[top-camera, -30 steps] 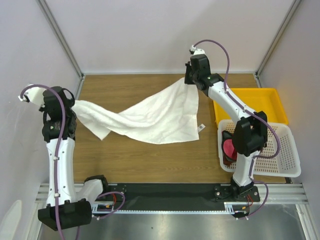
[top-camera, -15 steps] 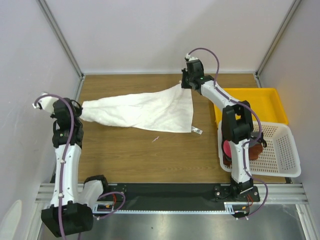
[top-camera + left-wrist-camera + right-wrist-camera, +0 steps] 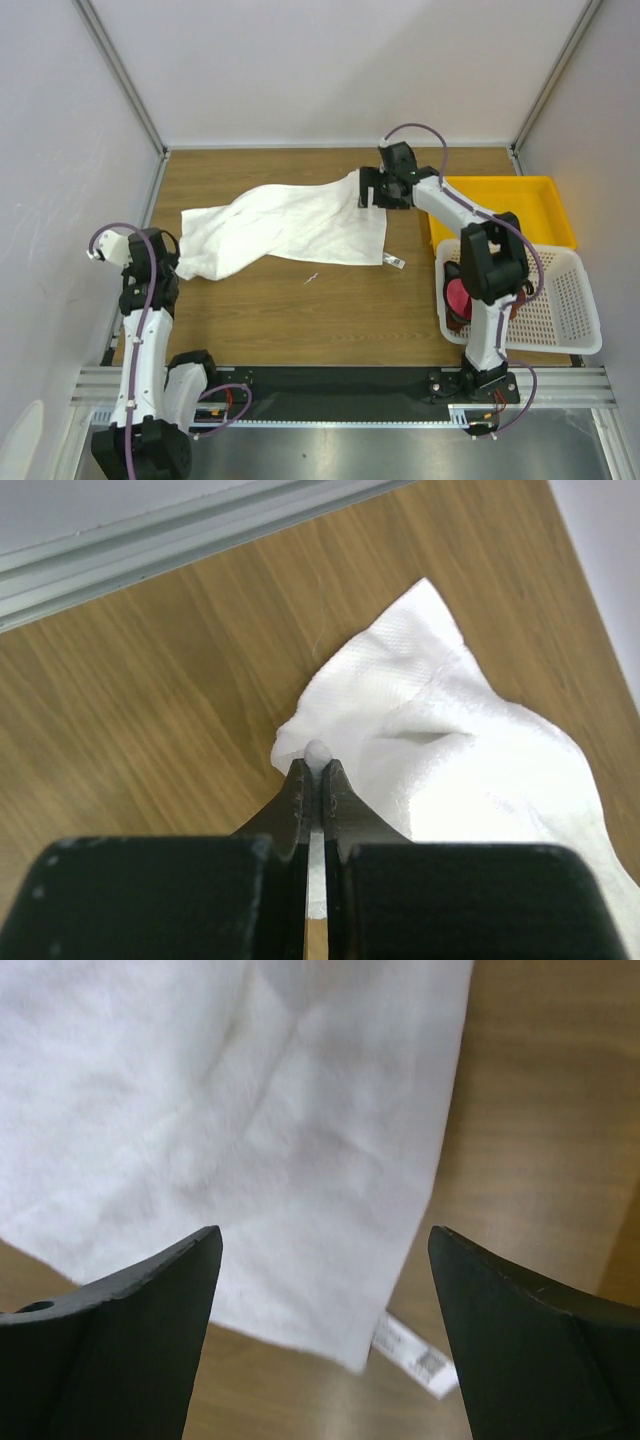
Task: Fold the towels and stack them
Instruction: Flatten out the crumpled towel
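Note:
A large white towel (image 3: 290, 225) lies loosely spread and rumpled on the wooden table, its small tag (image 3: 395, 261) at the near right corner. My left gripper (image 3: 180, 264) is shut on the towel's left corner (image 3: 317, 752), low over the table. The right gripper (image 3: 364, 190) hangs open just above the towel's far right corner, holding nothing. In the right wrist view the towel (image 3: 250, 1110) and tag (image 3: 415, 1352) show between the wide-apart fingers of that gripper (image 3: 323, 1235). A magenta-pink towel (image 3: 458, 297) lies in the basket, partly hidden by the right arm.
A white perforated basket (image 3: 570, 310) stands at the right near the front edge. Behind it is a yellow tray (image 3: 520, 200). An aluminium rail (image 3: 180, 535) runs along the table's left edge beside the left gripper. White walls close in the left, back and right.
The right gripper has opened and let go of the towel's far corner. The towel has dropped onto the table. My left arm has pulled its corner down and toward the near side.

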### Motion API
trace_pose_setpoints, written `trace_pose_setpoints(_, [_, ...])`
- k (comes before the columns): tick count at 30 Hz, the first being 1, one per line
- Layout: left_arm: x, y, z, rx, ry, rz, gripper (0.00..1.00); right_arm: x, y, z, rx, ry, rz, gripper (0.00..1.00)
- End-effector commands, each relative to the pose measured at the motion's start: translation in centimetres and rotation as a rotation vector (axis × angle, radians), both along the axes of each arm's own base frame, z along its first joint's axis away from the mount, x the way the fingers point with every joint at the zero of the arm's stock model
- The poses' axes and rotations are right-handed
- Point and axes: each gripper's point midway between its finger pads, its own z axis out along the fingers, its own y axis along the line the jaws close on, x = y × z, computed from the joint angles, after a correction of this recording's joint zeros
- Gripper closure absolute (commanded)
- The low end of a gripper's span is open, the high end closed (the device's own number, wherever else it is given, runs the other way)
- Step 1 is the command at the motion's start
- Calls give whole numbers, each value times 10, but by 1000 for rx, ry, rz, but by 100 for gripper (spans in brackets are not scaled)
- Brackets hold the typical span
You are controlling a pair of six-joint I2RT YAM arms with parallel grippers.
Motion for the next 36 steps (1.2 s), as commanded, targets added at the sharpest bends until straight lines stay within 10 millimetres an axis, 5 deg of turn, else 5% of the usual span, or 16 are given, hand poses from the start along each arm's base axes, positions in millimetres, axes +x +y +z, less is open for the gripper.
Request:
trace_pose_setpoints(1, [-10, 6, -3, -30, -10, 81, 100, -37, -11, 29, 21, 7, -60, 11])
trace_pose_setpoints(9, [-18, 9, -10, -45, 23, 129, 100, -97, -37, -12, -33, 121, -158, 21])
trace_pose_setpoints(26, [-17, 7, -6, -46, 12, 114, 100, -117, -14, -56, 60, 230, -133, 40])
trace_pose_setpoints(36, [-15, 6, -4, -45, 11, 107, 100, -123, -7, -66, 56, 253, -117, 47])
